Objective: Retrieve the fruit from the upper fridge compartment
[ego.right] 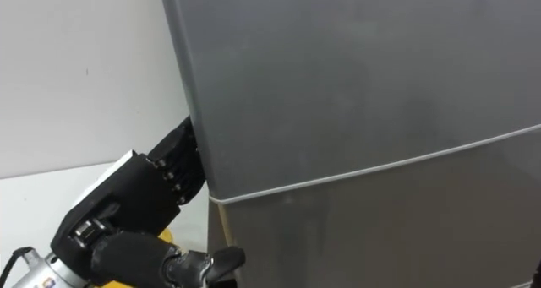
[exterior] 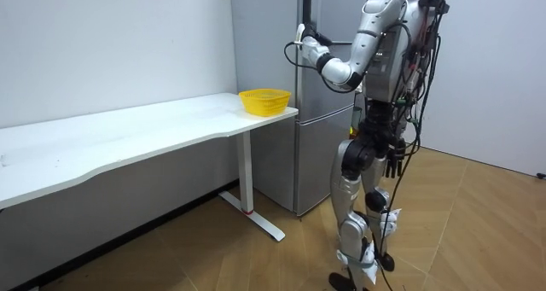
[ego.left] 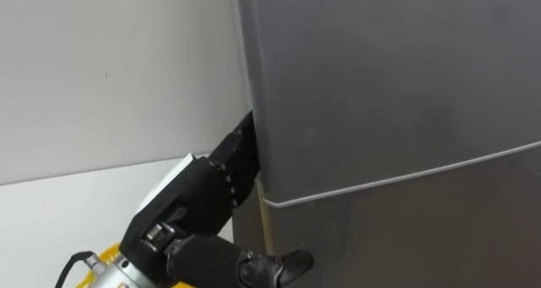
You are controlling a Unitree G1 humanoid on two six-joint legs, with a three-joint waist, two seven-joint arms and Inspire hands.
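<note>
The fridge [ego.left: 397,85] is a tall grey box with a smooth, dull metal front; its upper door [ego.left: 380,68] stands slightly ajar, and a thin pale seam [ego.left: 406,180] runs across the front between it and the lower door [ego.left: 423,237]; nothing of the inside can be seen. In the room view the fridge stands against the wall [ego.left: 110,68], just beside the end of a long white table [exterior: 128,142].

The robot stands upright on the wooden floor [exterior: 478,231], close in front of the fridge, with its left arm raised and bent toward the door. The left hand [ego.left: 215,182] is at the left edge of the upper door, just above the seam; its fingers go in behind that edge, between the door and the fridge's body, and are hidden there, so I cannot tell whether they are curled round the edge or straight; the thumb [ego.left: 296,259] sticks out below, in front of the lower door's top corner. The right hand [exterior: 394,159] hangs low by the hip in the room view; it is too small there to tell how its fingers lie.

A yellow basket [exterior: 264,101] sits on the table's end, near the fridge's side. The gap between the fridge's left edge and the wall is narrow; to the room view's right of the robot and behind it the floor lies open.
</note>
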